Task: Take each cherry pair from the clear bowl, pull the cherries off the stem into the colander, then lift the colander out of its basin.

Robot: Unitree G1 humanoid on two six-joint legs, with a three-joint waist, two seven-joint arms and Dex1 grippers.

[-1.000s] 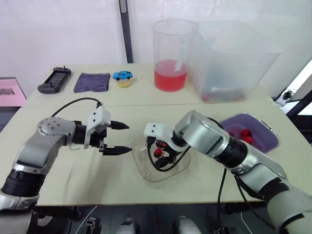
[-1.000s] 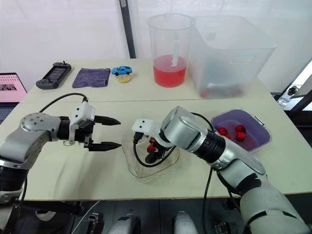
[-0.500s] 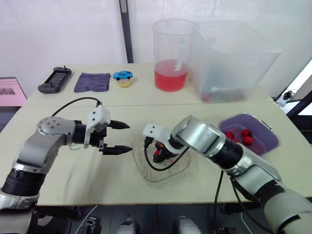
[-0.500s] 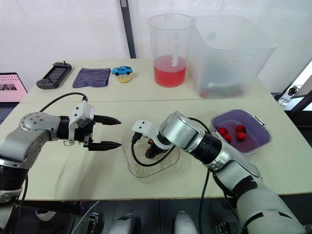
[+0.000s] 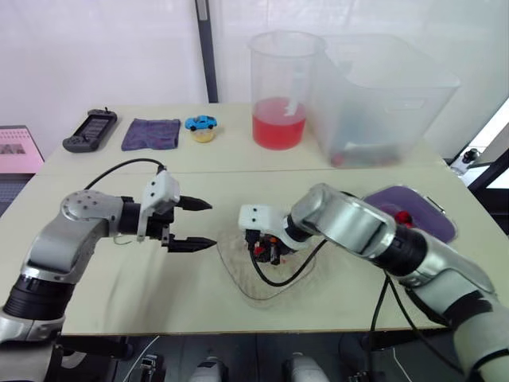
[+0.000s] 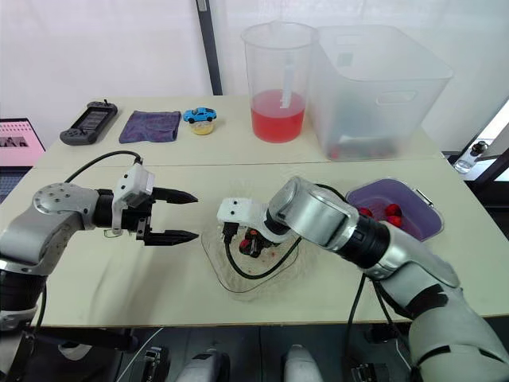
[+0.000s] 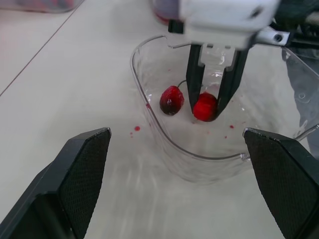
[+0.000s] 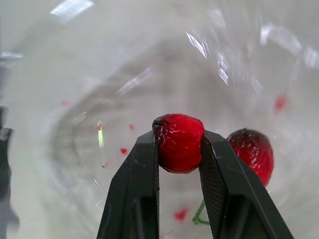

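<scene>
White curtain backs a pale bench. Far beyond the left jaws, along the back edge, lie a black handheld controller, a folded purple cloth and a small blue toy car.

Nearer the front, the left jaws are spread wide with nothing between them. They hover above the bench, tips pointing at the clear bowl, which sits just past them. A red speck marks the bench just outside the bowl's wall.

Reaching down inside the bowl, the right jaws are pinching a bright red cherry between their tips. A second, darker cherry lies on the bowl's floor just beside those jaws, and a bit of green stem shows near it; whether the stem joins the two cannot be made out. Red drops dot the bowl's inside.

Well behind the right jaws stand a tall clear pitcher partly filled with red liquid and, touching its side, a large clear bin. Off to the outer side of the right jaws, past the arm, sits the purple colander, with loose cherries in it.
</scene>
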